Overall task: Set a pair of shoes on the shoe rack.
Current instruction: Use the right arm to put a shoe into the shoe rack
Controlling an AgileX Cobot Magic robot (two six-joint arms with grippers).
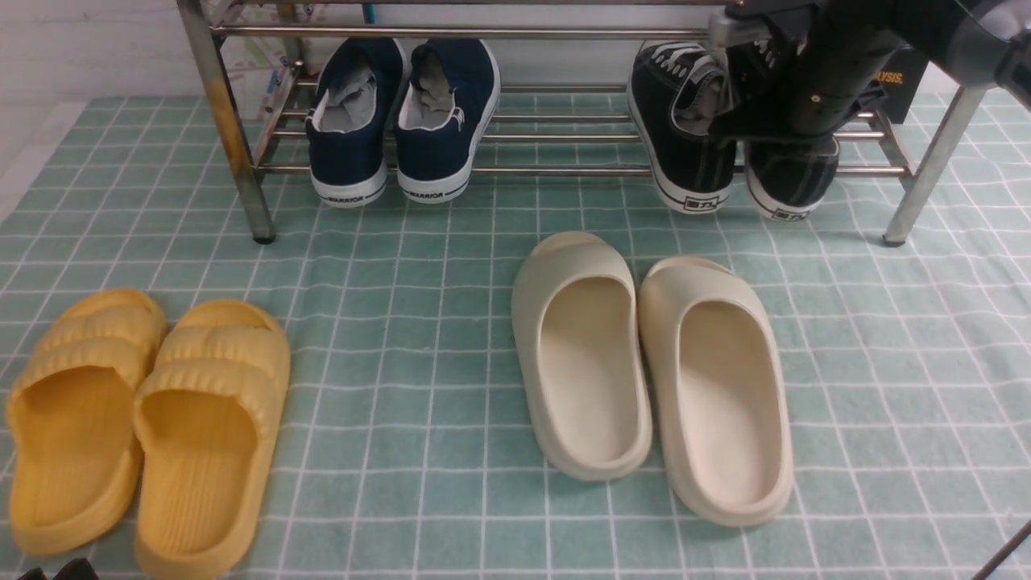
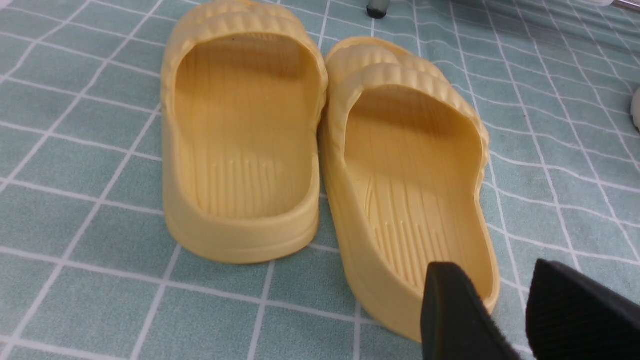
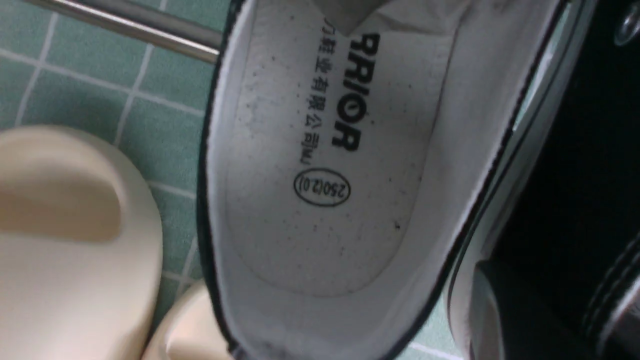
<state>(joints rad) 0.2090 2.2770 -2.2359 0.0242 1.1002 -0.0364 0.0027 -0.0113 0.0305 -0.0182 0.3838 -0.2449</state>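
The pair of shoes, two black canvas sneakers, lies on the lower bars of the chrome shoe rack (image 1: 564,171) at its right end, heels toward me. The left sneaker (image 1: 685,153) shows its pale insole (image 3: 325,175) in the right wrist view. My right arm covers most of the right sneaker (image 1: 789,189). My right gripper (image 1: 765,121) looks shut on that sneaker's dark canvas side (image 3: 560,200), though the grip is dim. My left gripper (image 2: 500,300) hangs open and empty over the heel of a yellow slide (image 2: 415,190).
Navy slip-on shoes (image 1: 403,121) sit on the rack's left half. Cream slides (image 1: 644,362) lie on the green checked cloth in front of the sneakers, yellow slides (image 1: 145,419) at the near left. The rack's front legs (image 1: 926,177) stand on the cloth.
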